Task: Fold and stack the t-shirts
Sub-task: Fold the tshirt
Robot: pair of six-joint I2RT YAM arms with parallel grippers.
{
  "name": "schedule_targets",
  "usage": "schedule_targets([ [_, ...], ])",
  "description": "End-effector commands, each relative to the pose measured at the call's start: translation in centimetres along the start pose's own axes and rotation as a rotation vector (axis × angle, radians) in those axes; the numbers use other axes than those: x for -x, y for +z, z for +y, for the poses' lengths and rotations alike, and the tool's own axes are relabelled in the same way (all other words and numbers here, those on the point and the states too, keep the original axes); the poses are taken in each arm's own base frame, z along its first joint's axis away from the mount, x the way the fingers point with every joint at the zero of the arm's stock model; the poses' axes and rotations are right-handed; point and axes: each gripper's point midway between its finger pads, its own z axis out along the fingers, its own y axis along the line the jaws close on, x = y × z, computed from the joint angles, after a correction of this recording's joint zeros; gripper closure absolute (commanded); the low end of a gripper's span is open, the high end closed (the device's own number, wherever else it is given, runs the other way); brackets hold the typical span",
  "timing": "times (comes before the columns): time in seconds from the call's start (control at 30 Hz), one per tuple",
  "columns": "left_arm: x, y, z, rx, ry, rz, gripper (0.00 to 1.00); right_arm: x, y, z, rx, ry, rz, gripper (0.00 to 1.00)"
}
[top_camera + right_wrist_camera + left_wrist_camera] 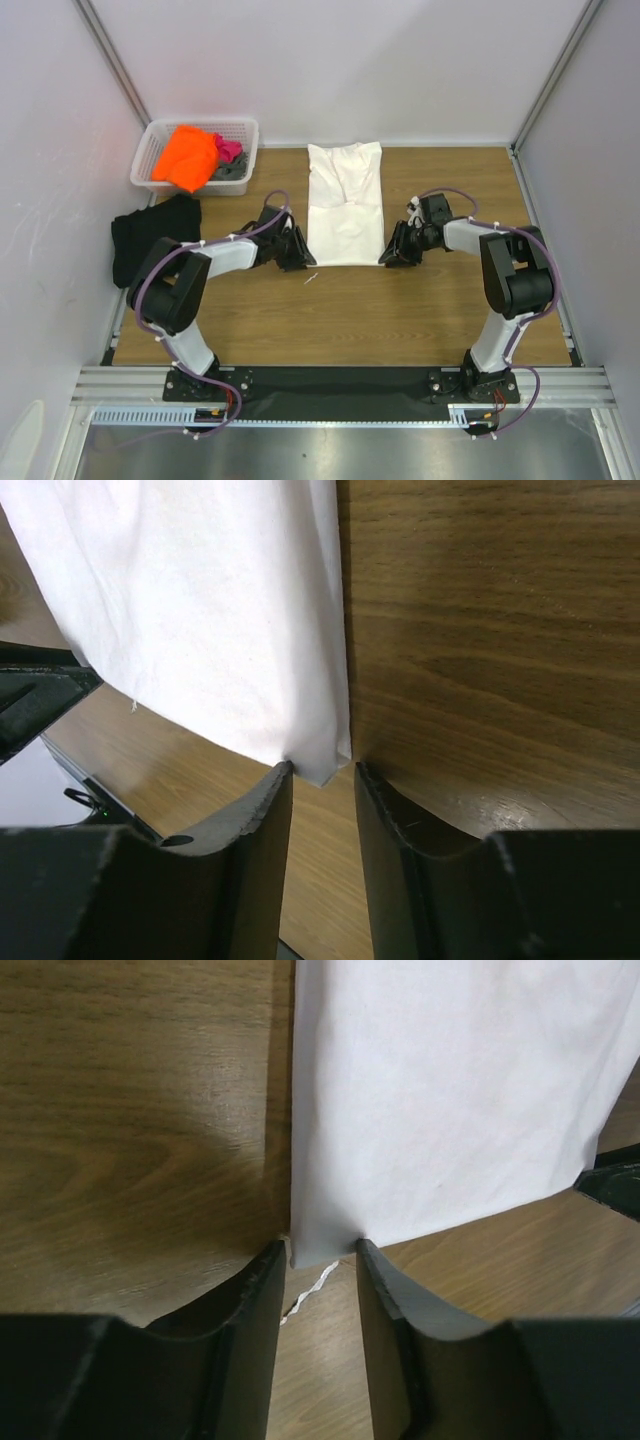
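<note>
The white tee [345, 205] lies in the middle of the worktop [420, 320], folded into a narrow strip. Its long axis runs straight away from the arm bases, with what looks like the collar end far and the hem end near. The left gripper [320, 1250] sits low at the near-left hem corner and the right gripper [322, 768] at the near-right one. In each wrist view the jaws stand apart with a corner of cloth poking in between the fingertips, straddled but not visibly pinched. So the tee stretches away from both grippers, each arm is nearest its own corner, and the hem edge spans the gap between them. The likely next step is to clamp both corners and carry the hem along that long axis toward the collar. That would need the arms to travel level so the fold stays square. A black tee [150, 235] lies near the worktop's left edge, and an orange tee [187, 155] and others sit in the basket [200, 122], well apart.
</note>
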Motion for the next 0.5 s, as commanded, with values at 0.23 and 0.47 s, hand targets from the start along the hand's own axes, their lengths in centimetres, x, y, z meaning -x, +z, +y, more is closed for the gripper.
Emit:
schedule_targets([
  [0.23, -0.3, 1.5, 0.9, 0.021, 0.023, 0.0, 0.89, -0.3, 1.8, -1.0, -0.049, -0.019, -0.006, 0.85],
  [0.47, -1.5, 1.2, 2.2, 0.072, 0.056, 0.037, 1.0, -1.6, 1.5, -2.3, -0.097, -0.035, 0.026, 1.0],
])
